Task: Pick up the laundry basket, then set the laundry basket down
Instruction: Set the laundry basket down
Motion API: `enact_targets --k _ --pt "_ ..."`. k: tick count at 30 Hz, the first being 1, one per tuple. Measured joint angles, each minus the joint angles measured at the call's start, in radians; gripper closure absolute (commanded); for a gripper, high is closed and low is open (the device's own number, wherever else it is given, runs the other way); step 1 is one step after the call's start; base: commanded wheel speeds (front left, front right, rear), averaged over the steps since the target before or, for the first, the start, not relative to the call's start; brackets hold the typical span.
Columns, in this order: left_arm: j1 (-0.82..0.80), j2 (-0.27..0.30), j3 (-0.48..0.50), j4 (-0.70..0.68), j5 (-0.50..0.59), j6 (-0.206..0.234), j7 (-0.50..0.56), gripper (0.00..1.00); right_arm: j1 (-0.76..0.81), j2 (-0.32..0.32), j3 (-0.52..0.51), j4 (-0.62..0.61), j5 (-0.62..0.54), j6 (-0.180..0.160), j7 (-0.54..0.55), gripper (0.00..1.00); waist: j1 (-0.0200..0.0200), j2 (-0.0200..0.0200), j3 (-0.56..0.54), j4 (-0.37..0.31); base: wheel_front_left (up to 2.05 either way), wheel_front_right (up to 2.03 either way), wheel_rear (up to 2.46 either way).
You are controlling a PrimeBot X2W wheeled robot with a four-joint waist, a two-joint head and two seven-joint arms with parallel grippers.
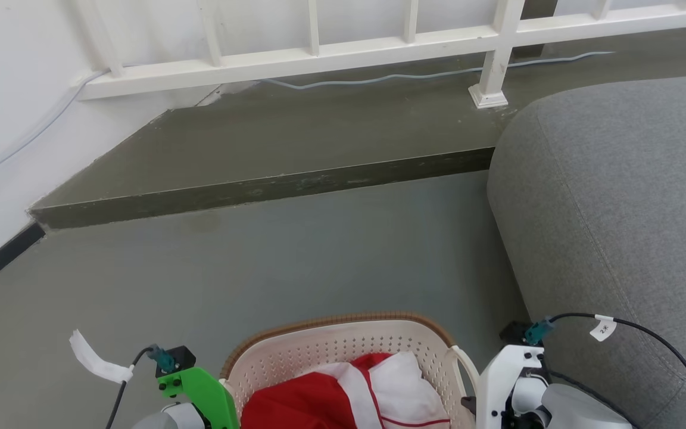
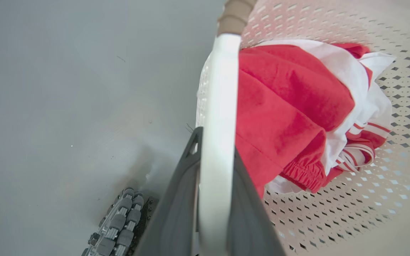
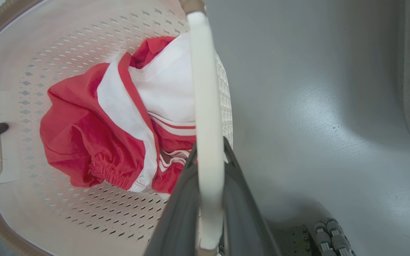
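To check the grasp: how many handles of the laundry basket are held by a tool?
2. The left handle is between the left tool's fingers, the right handle between the right tool's.

Soft, even daylight throughout; wrist views bend at edges, near parts perhaps blurred.

cream perforated laundry basket [image 1: 343,351], handles clamped

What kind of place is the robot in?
Probably a home, maybe a living room: there is a grey sofa, a white railing along a raised step, and a laundry basket holding red-and-white clothes.
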Motion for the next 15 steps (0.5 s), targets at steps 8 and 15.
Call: enact_targets --k 8,15 --pt "-0.002 0.003 -0.004 -0.024 -0.002 0.011 -0.037 1.0 -0.023 -0.001 0.006 -0.005 -0.001 -0.004 -0.035 1.0 0.0001 0.0 0.031 -0.002 0.0 0.0 0.0" --pt "-0.041 0.006 -0.01 -0.049 -0.002 0.024 -0.071 1.0 -0.079 -0.002 0.005 -0.009 -0.003 -0.014 -0.068 1.0 0.0001 0.0 0.088 -0.005 0.0 0.0 0.0"
